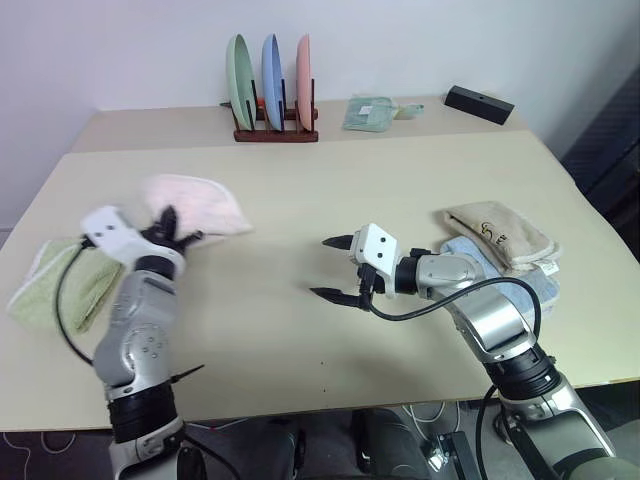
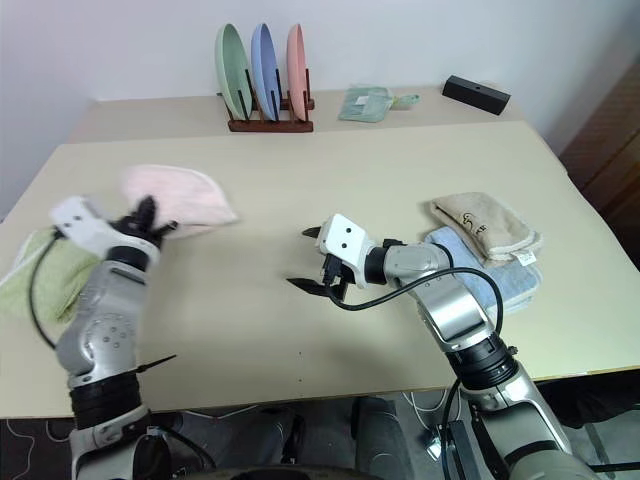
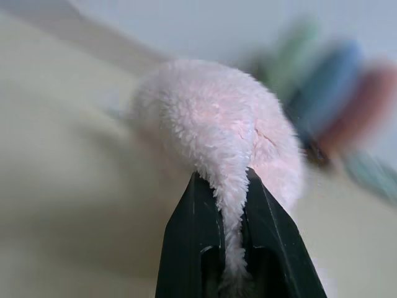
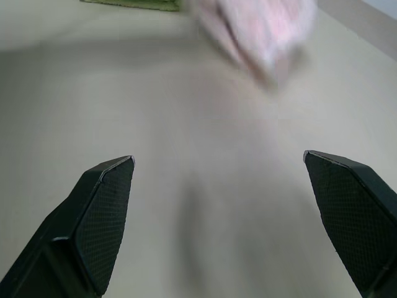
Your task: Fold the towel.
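The pale pink fluffy towel [image 1: 205, 203] is bunched at the table's left, one end lifted off the surface. My left gripper [image 1: 170, 228] is shut on that end; in the left wrist view the pink towel [image 3: 214, 121] is pinched between the two black fingers [image 3: 192, 242]. My right gripper [image 1: 332, 268] hovers open over the middle of the table, pointing left toward the towel, with nothing between its fingers [image 4: 102, 211]. The towel [image 4: 260, 28] lies ahead of it in the right wrist view.
A light green towel [image 1: 60, 285] lies at the left edge beside my left arm. A beige towel [image 1: 500, 235] sits on a light blue one [image 1: 520, 280] at the right. At the back stand a plate rack [image 1: 272, 85], a green cloth [image 1: 370, 112] and a black box [image 1: 478, 103].
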